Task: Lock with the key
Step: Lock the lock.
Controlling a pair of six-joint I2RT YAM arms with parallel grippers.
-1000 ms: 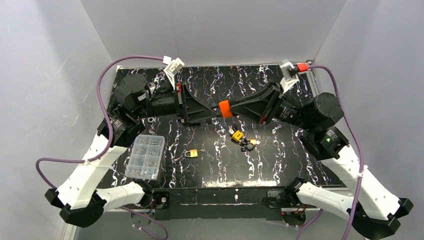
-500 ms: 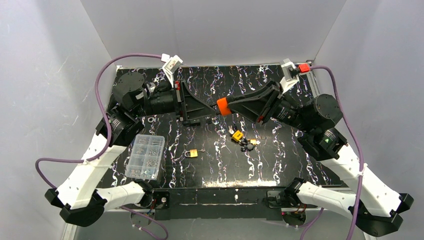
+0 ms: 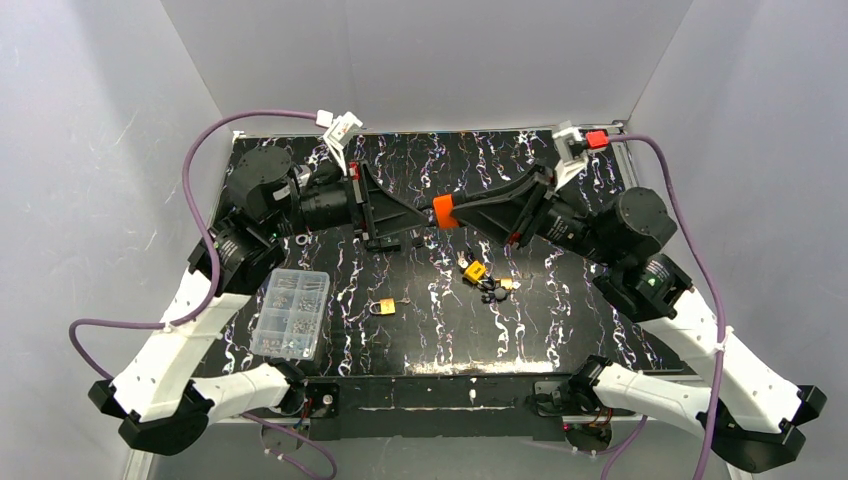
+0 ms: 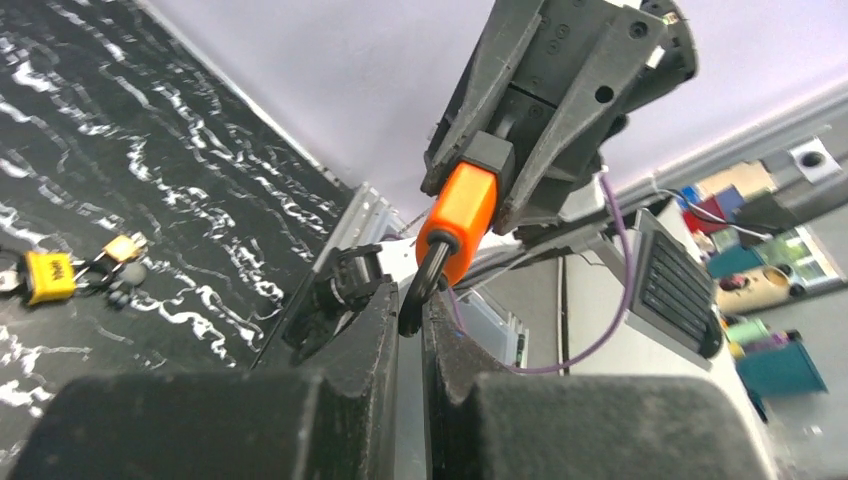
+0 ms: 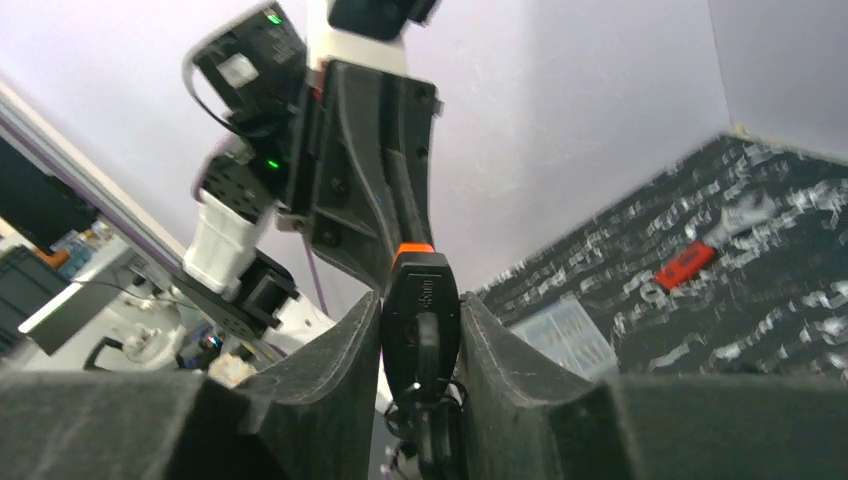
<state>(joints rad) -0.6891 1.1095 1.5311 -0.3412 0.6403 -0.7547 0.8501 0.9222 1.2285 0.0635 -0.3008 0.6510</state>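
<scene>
right end effector (image 3: 449,212) clamps orange padlock (image 4: 458,218), left end effector (image 4: 410,308) pinches its shackle (image 4: 424,277); clear box (image 3: 268,322) holds small parts (image 3: 297,292)

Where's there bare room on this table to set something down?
Bare table at the near right, beside the yellow padlock and keys, and along the near edge by the brass padlock. Crowded: the parts box at left, and mid-table, where left gripper and right gripper hold the orange padlock.

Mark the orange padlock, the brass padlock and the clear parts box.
orange padlock (image 3: 445,212), top view, on its orange body
brass padlock (image 3: 382,308), top view, middle of its body
clear parts box (image 3: 291,314), top view, centre of its lid
</scene>
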